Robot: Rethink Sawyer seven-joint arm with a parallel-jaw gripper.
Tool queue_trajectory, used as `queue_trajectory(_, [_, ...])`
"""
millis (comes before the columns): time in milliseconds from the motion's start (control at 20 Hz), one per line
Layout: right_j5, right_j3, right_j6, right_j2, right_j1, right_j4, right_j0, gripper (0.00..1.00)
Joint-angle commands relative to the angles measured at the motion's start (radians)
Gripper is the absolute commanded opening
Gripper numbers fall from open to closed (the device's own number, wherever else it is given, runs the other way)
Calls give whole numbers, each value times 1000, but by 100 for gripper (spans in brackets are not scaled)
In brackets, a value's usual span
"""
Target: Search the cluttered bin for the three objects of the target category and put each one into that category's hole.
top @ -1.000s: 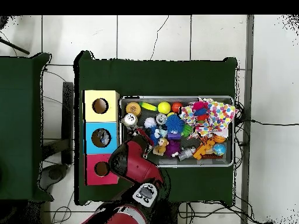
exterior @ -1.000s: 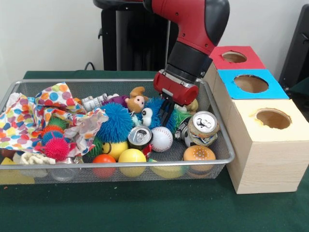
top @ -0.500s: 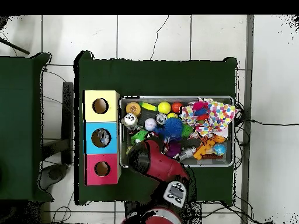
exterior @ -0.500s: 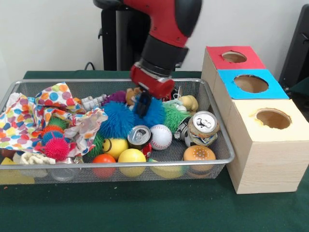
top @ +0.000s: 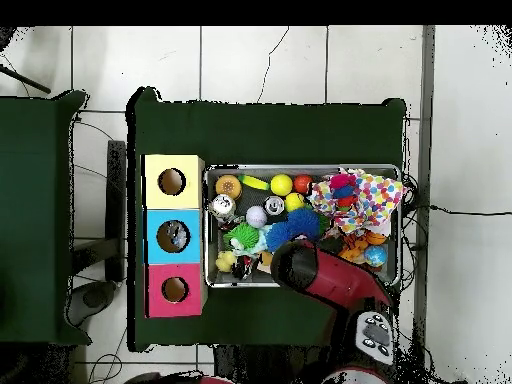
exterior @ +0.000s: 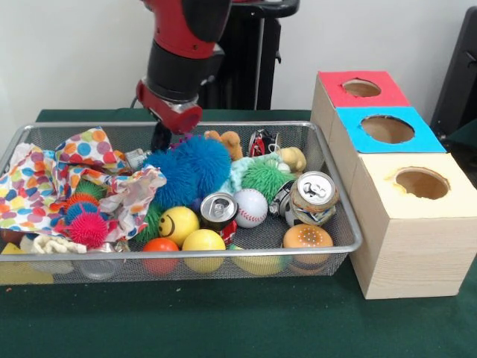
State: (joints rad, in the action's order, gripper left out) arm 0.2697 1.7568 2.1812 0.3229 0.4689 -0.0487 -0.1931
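The silver wire-mesh bin (exterior: 223, 125) is full of mixed things: two blue fuzzy balls (exterior: 186, 168), a green fuzzy ball (exterior: 266, 179), a baseball (exterior: 250, 207), two drink cans (exterior: 313, 195), a yellow smiley ball (exterior: 177, 224), a burger toy (exterior: 307, 239) and a brown plush (exterior: 231, 143). My gripper (exterior: 160, 140) reaches down into the bin's back left part, just behind the blue balls and next to the dotted cloth (exterior: 67, 171). In the overhead view the red arm (top: 320, 280) hides it, and the bin (top: 300, 167) shows beside the boxes.
Three boxes with round holes stand right of the bin: red top (exterior: 361, 88), blue top (exterior: 387, 129), yellow top (exterior: 421, 183). They also show in the overhead view, with the yellow top (top: 172, 181) uppermost. Spiky pink and orange balls (exterior: 87, 229) lie on the cloth. The robot's pedestal stands behind the bin.
The arm has swept from the bin's right side to its back left. The blue fuzzy balls shifted, and the green ball and plush toys now show.
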Motion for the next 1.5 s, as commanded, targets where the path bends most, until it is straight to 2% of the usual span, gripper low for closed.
queue_trajectory(50, [206, -160, -197, -120, 18, 134, -41, 0])
queue_trajectory(350, [212, -167, -167, -166, 20, 201, -76, 0])
queue_trajectory(750, [202, -160, -127, -207, 27, 248, -107, 0])
queue_trajectory(1150, [217, -132, -160, -274, 70, 291, -188, 0])
queue_trajectory(1500, [284, -113, -256, -350, 136, 342, -306, 0])
